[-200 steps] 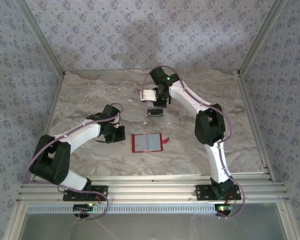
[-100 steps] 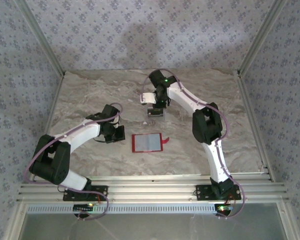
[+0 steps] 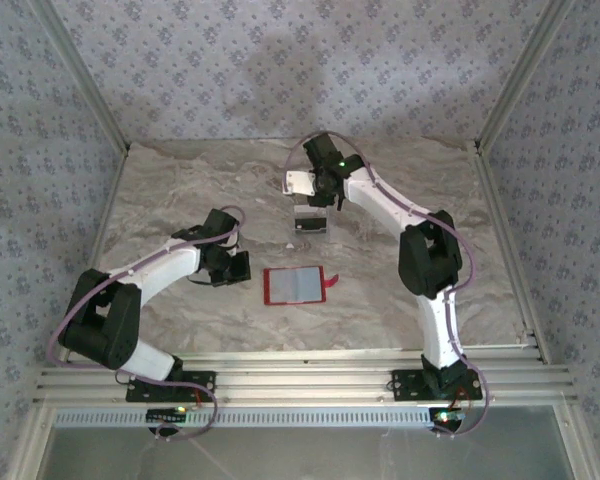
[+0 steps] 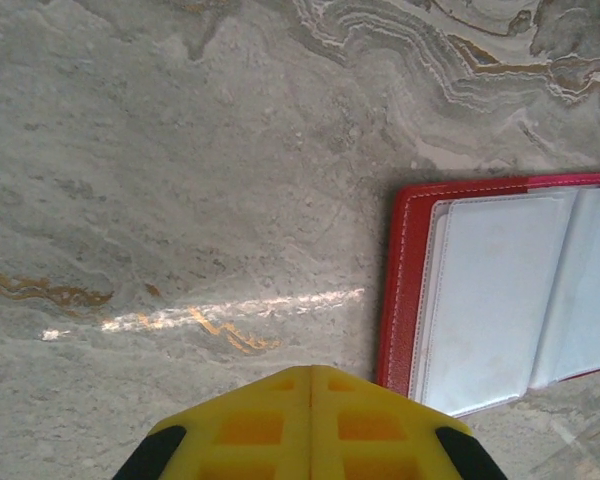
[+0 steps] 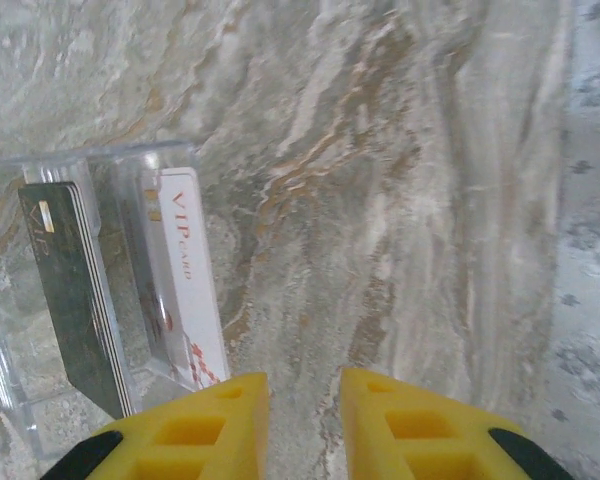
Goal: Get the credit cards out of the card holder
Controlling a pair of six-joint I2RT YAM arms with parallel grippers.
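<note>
The red card holder (image 3: 295, 286) lies open and flat mid-table, its pale grey pockets (image 4: 500, 300) facing up. My left gripper (image 4: 312, 372) is shut with nothing in it and hovers just left of the holder's edge (image 3: 238, 268). Credit cards stand in a clear plastic stand (image 5: 10, 400) further back: a stack of dark ones (image 5: 75, 290) and a white one printed VIP (image 5: 185, 270). My right gripper (image 5: 305, 385) is open, its fingers apart over bare table just right of the white card, above the stand (image 3: 313, 203).
The clear stand (image 3: 310, 226) sits behind the card holder. Patterned walls with metal posts close in the marble table on three sides. An aluminium rail (image 3: 300, 382) runs along the near edge by the arm bases.
My right gripper has opened from shut and drawn slightly back from the stand, the arm's elbow swinging right. The left arm and the card holder have stayed put.
</note>
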